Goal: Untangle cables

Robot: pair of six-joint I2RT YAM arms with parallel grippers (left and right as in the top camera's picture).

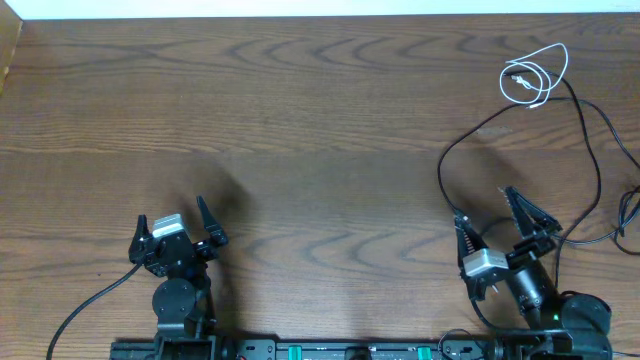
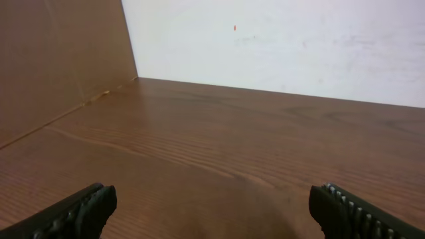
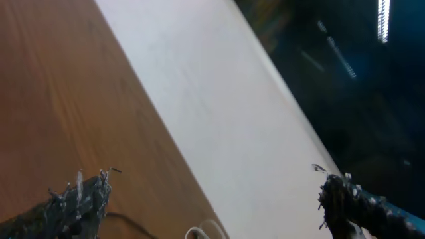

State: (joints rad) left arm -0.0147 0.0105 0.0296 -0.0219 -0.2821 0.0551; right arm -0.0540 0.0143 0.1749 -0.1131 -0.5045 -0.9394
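My left hand (image 1: 172,220) at 7 o'clock and my right hand (image 1: 487,210) at 5 o'clock are both wide open and empty over the surface (image 1: 320,120). The white cable (image 1: 535,75) is coiled at 2 o'clock, and the black cable (image 1: 598,170) loops from it toward my right hand.

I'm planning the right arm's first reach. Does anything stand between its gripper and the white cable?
Nothing visible does. Bare table lies between the open right gripper and the white cable at the far right. Only the black cable, part of the same tangle, curves alongside that stretch.
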